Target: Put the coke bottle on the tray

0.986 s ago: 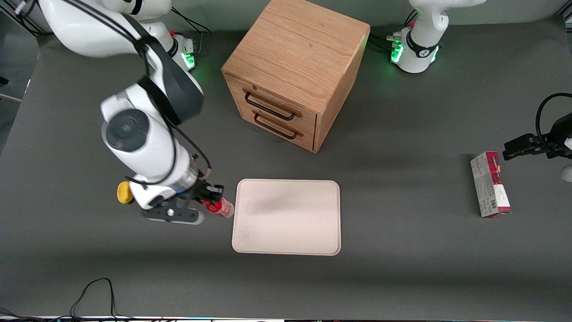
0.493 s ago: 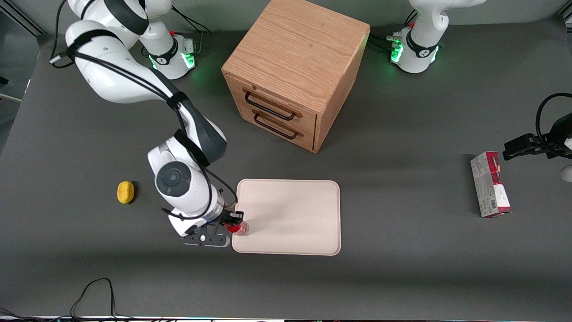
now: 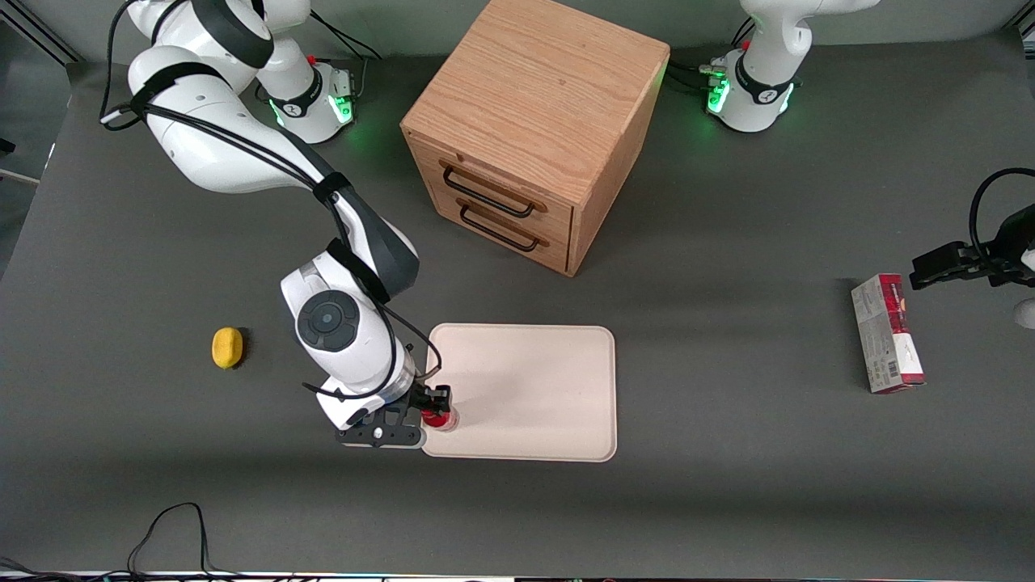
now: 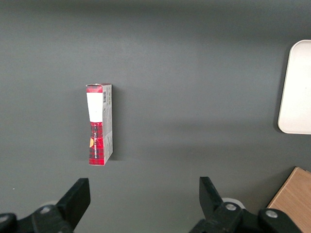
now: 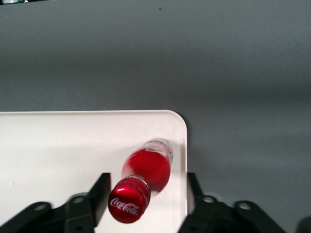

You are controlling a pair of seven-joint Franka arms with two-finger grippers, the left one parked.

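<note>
The coke bottle (image 3: 441,419), small and red with a red cap, stands upright on the cream-white tray (image 3: 525,388), at the tray corner nearest the front camera toward the working arm's end. My right gripper (image 3: 434,404) hangs right over it. In the right wrist view the bottle (image 5: 146,170) shows from above, its lettered cap between the two fingers. The gripper (image 5: 146,194) is open: one finger (image 5: 101,194) is close to the cap, the other stands well off it. The tray (image 5: 73,145) lies under the bottle, which is close to the rim.
A wooden drawer cabinet (image 3: 534,121) stands farther from the front camera than the tray. A yellow lemon-like lump (image 3: 227,347) lies toward the working arm's end. A red-and-grey carton (image 3: 887,333) lies toward the parked arm's end and shows in the left wrist view (image 4: 99,124).
The right arm carried the bottle from beside the tray, near the yellow lump, onto the tray's near corner. The bottle now stands upright there with the fingers apart around it.
</note>
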